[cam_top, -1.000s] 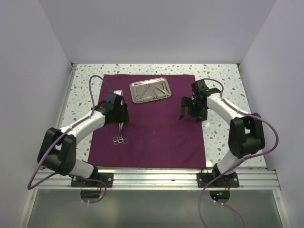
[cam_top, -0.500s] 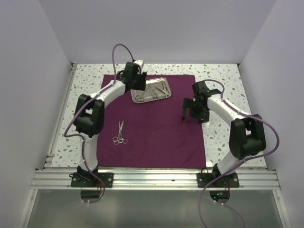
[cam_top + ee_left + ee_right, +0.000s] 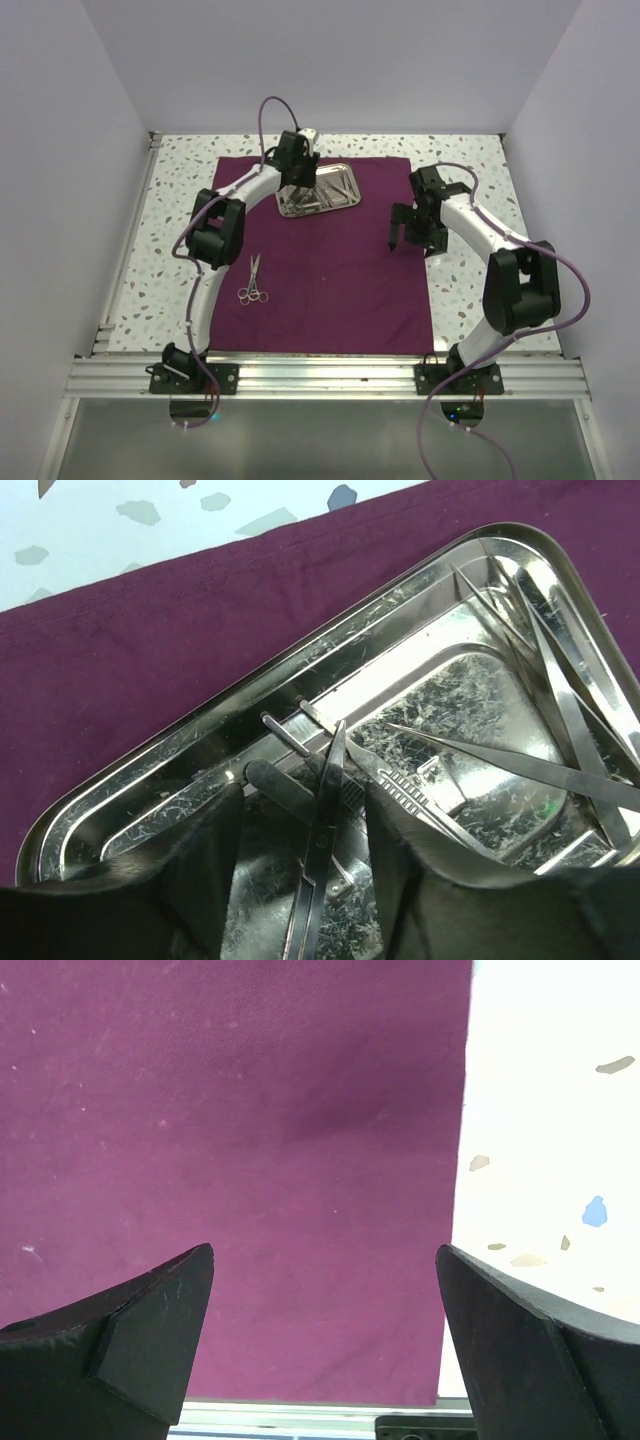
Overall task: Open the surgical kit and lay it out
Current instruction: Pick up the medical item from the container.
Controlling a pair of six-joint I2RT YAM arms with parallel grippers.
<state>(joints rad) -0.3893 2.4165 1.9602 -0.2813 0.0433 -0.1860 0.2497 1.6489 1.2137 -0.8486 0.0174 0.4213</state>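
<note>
The dark purple cloth [image 3: 330, 280] lies spread flat on the table. The steel tray [image 3: 340, 175] sits at its far middle, and in the left wrist view [image 3: 150, 800] it holds several thin silver instruments. My left gripper [image 3: 298, 192] is down in the tray, open, with its fingers either side of a scissor-like instrument [image 3: 325, 810] in the left wrist view [image 3: 305, 800]. Long tweezers [image 3: 560, 680] lie toward the tray's right end. Two pairs of scissors [image 3: 252, 283] lie on the cloth's left part. My right gripper [image 3: 398, 228] hangs open and empty over the cloth's right side [image 3: 250, 1110].
Speckled white tabletop [image 3: 470, 290] surrounds the cloth, and its right strip shows in the right wrist view [image 3: 550, 1110]. An aluminium rail [image 3: 330, 372] runs along the near edge. White walls close in the sides and back.
My left arm has left the scissors lying on the cloth's left part and swung far forward to the tray. My right gripper has shifted only slightly.
</note>
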